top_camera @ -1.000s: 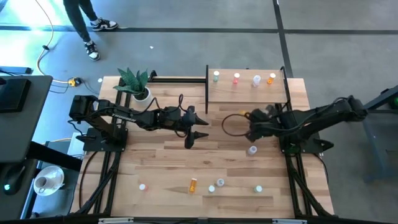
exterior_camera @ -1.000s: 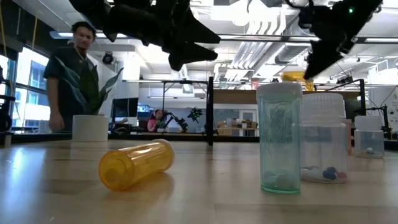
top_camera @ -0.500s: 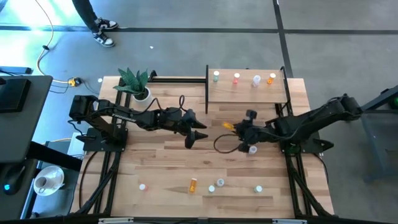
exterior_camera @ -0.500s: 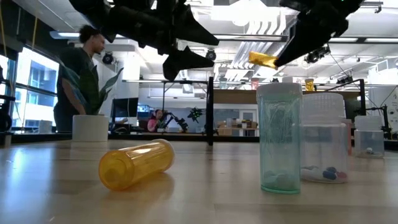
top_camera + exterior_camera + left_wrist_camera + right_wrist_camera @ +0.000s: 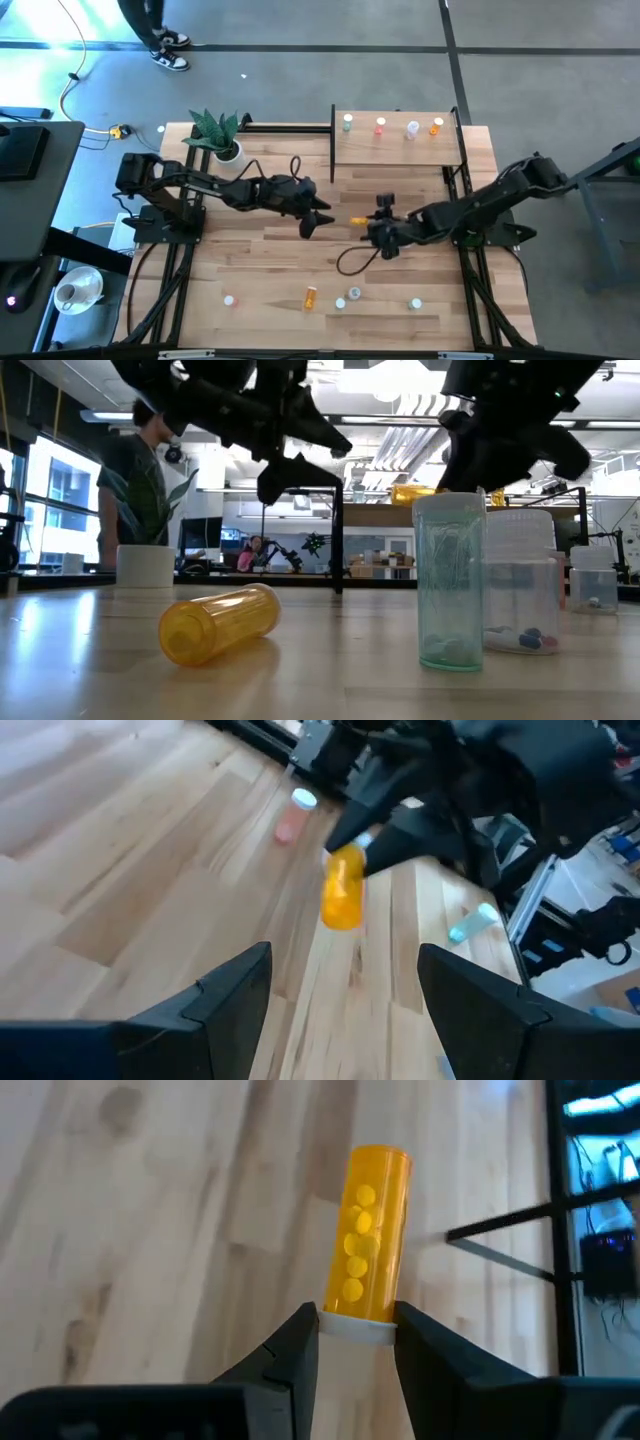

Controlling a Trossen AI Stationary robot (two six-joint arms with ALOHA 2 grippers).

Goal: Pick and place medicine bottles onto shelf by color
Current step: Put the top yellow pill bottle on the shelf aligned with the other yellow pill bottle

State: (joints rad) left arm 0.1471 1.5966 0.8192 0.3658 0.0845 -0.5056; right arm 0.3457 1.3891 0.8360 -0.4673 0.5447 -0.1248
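Right gripper: we see the right gripper (image 5: pixel 355 1342) pinching an orange bottle (image 5: pixel 367 1230) by its pale cap end, the two fingers pressed against the cap from either side.
Held bottle: the orange bottle juts forward from the fingers, clear of the table (image 5: pixel 260 260), with small yellow pills visible inside it. From above it shows as a small orange mark (image 5: pixel 358 219) just beyond the right gripper (image 5: pixel 372 226), over the middle of the table.
Left gripper: we see the left gripper (image 5: pixel 345 985) with its claw spread wide and nothing between the fingers. It hangs above the table's middle, near the right gripper, pointing towards the held bottle (image 5: pixel 343 888).
Shelf: the pale shelf (image 5: pixel 400 150) stands at the far right part of the table. Four bottles stand in a row along its far edge: a green one (image 5: pixel 347 123), a pink one (image 5: pixel 380 125), a clear one (image 5: pixel 412 128) and an orange one (image 5: pixel 436 126).
Bottles near the front edge: we count a white-capped one (image 5: pixel 229 299), an orange one lying on its side (image 5: pixel 310 296), two close together (image 5: pixel 347 297) and one more (image 5: pixel 416 303) to the right.
Plant: a small potted plant (image 5: pixel 220 135) sits at the far left corner.
Person: a person (image 5: pixel 135 485) stands beyond the table, behind the plant.
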